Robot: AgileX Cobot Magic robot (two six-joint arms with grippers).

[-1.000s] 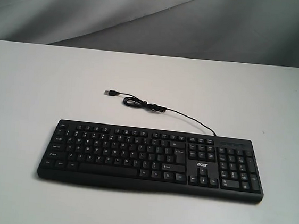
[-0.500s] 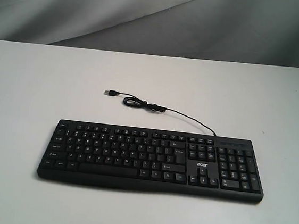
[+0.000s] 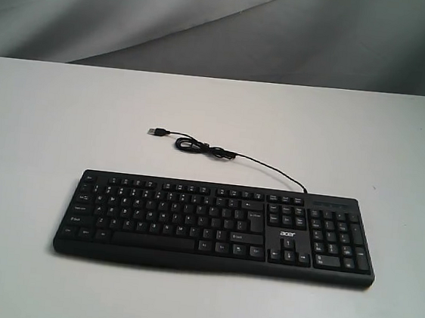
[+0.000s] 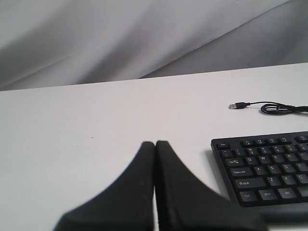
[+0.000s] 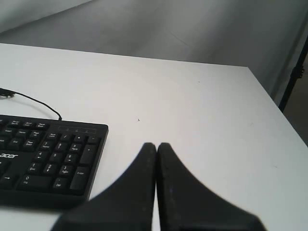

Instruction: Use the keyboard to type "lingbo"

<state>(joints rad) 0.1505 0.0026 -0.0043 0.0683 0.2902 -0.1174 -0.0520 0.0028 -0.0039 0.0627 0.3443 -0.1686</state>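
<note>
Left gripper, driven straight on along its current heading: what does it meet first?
Probably only the table: the left gripper, shut, points at bare surface, with the keyboard off to one side of that line. It is well above the table.

Looks like a lab test setup: plain white table (image 3: 50, 111) backed by draped grey cloth (image 3: 136, 14).

keyboard (image 4: 269, 166) cropped in both wrist views, cable (image 4: 272, 110) likewise
</note>
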